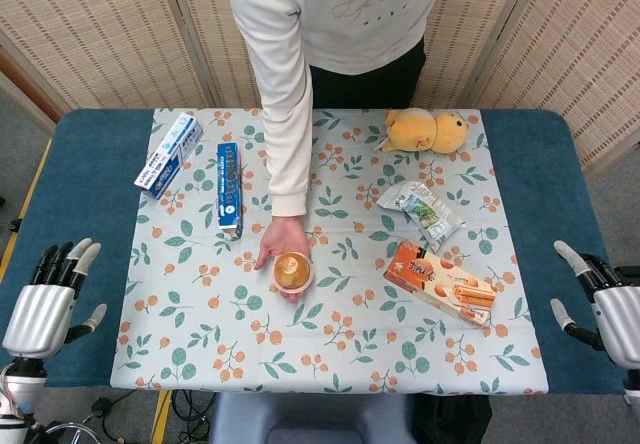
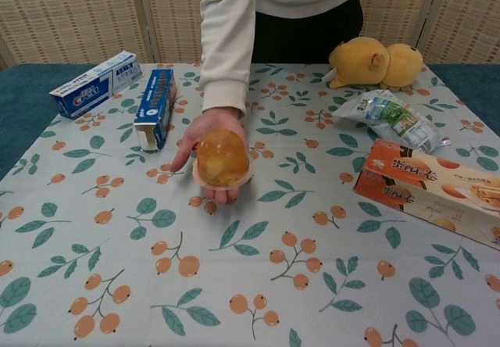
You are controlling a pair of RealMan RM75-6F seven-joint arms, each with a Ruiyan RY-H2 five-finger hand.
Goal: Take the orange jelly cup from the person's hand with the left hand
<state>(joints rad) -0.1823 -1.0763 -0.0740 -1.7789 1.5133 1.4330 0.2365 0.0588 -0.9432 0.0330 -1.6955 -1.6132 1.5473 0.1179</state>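
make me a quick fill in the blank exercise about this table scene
1. The orange jelly cup rests on the person's ____.
2. The left hand hovers at the table edge, holding ____.
3. The yellow plush toy lies on the ____ tablecloth.
4. The toothpaste box lies beside a ____ biscuit box.

Missing words: palm; nothing; floral; blue

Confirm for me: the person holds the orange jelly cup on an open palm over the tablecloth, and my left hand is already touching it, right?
Not quite. The left hand is open at the table's near left edge, far from the orange jelly cup on the person's hand, as the head view shows.
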